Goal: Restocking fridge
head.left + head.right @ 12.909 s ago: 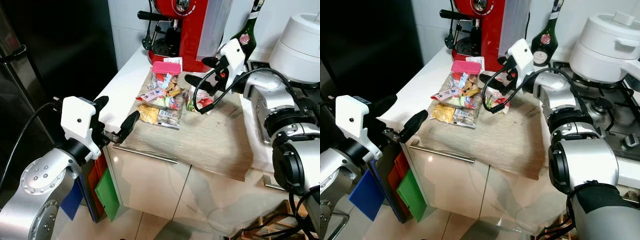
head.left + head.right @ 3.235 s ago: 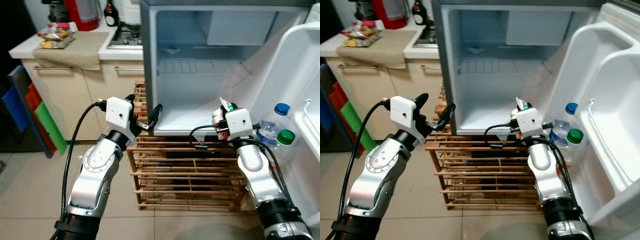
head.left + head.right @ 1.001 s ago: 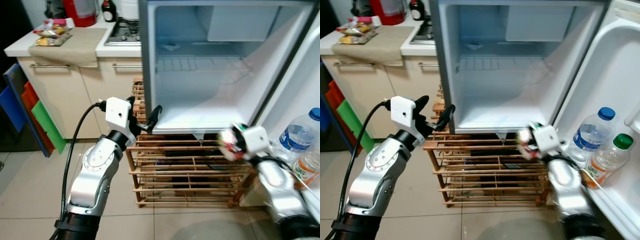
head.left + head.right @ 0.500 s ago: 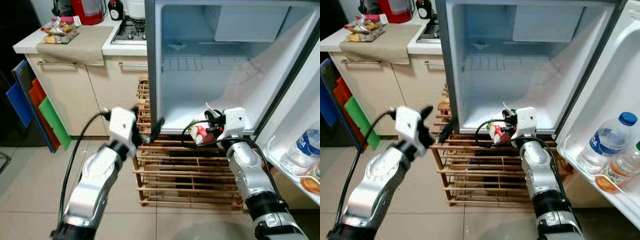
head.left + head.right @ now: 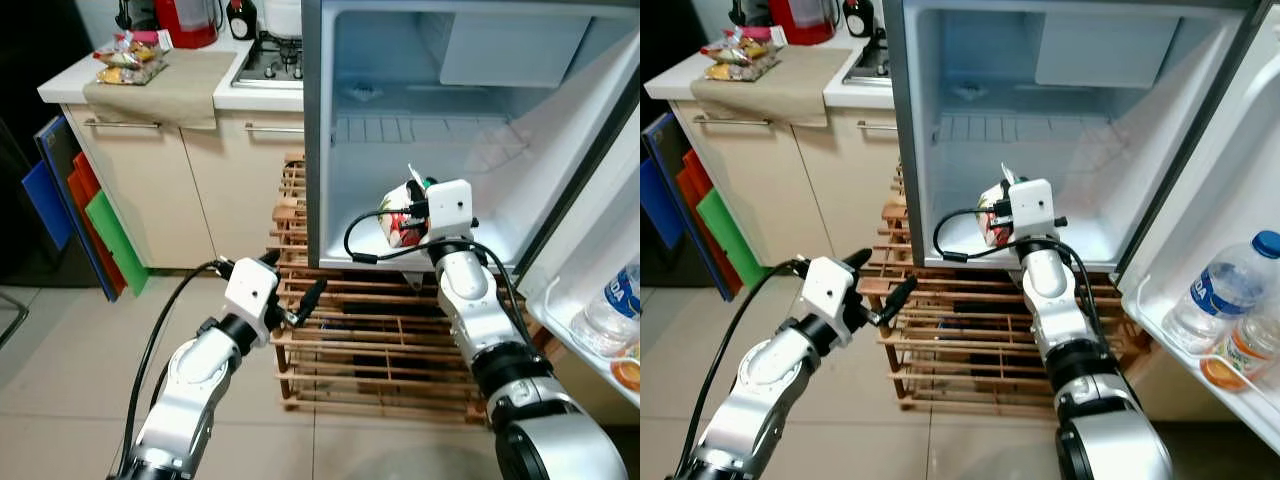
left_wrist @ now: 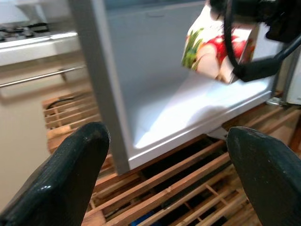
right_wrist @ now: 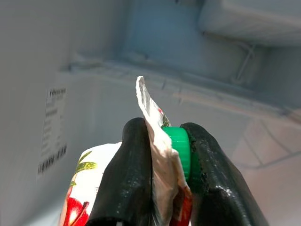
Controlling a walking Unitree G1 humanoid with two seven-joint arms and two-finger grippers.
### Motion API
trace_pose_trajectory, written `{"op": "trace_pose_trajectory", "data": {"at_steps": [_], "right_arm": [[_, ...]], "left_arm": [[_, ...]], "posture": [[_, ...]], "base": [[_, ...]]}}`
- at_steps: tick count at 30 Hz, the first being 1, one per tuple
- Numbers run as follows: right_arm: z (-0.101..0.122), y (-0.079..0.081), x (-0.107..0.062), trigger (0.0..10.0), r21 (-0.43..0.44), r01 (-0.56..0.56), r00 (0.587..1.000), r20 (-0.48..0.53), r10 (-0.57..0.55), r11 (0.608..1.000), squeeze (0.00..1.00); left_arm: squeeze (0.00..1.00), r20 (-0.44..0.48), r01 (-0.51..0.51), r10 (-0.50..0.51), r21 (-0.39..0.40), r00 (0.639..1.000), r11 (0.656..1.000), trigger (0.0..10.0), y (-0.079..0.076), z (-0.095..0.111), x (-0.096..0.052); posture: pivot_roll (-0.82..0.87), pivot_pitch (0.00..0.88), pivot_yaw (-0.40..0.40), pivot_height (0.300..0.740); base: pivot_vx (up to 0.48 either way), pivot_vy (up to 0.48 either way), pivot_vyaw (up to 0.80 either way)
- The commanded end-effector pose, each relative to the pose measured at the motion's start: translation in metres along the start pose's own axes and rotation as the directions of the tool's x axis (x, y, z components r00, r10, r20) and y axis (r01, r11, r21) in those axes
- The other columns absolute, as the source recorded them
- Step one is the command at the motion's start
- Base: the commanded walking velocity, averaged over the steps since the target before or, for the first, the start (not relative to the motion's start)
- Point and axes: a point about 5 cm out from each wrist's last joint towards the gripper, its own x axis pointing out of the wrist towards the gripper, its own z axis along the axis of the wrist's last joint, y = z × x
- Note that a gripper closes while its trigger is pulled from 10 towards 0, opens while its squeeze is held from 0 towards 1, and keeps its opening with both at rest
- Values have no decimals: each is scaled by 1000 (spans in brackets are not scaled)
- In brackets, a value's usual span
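Lowered from above the counter, the right gripper (image 5: 410, 215), clamped on the juice carton (image 5: 398, 222), is held about level just above the fridge floor (image 5: 360, 215); left gripper (image 5: 290, 295) open.

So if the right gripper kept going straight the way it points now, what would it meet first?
Probably nothing near: the right gripper, jaws shut on the juice carton, points into the open fridge. The path looks free up to the back wall, below the wire shelf, though depth is unclear.
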Motion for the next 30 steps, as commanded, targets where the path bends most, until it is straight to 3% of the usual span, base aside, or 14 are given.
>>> {"op": "trace_pose_trajectory", "data": {"at_steps": [1,10,14,16,17,21,22,30], "right_arm": [[12,3,7,0,-15,1,999,54,0,1000,0],[9,5,8,0,-23,3,999,45,-2,1000,0],[7,7,8,0,-26,-3,999,39,4,1000,0],[7,10,9,0,-26,-15,999,37,16,1000,0],[7,12,9,0,-23,-27,999,35,28,999,0],[6,15,9,0,-17,-44,999,26,44,999,0],[3,20,8,0,-2,-67,998,3,67,998,0],[-4,42,7,0,70,-136,987,-76,141,988,0]], "left_arm": [[0,23,25,-26,28,999,999,10000,-2,4,3],[0,74,30,-37,92,997,995,10000,-1,12,-1],[0,112,41,-57,135,992,990,10000,-1,24,-3],[0,155,42,-67,157,986,987,10000,-1,40,-4],[0,205,38,-70,154,976,987,10000,0,58,-5],[0,243,46,-81,147,967,988,10000,-1,72,-7],[0,275,59,-88,113,957,992,10000,-1,86,-11],[0,274,126,-128,26,953,992,10000,-7,100,-16]], "posture": [[-54,0,28,740],[-47,0,22,740],[-43,0,17,740],[-39,0,14,740],[-33,0,11,740],[-25,0,7,740],[-16,0,4,740],[15,0,-5,740]], "base": [[472,0,0],[479,0,0],[480,0,0],[480,0,0],[0,0,0],[0,0,0],[0,0,0],[0,0,0]]}}
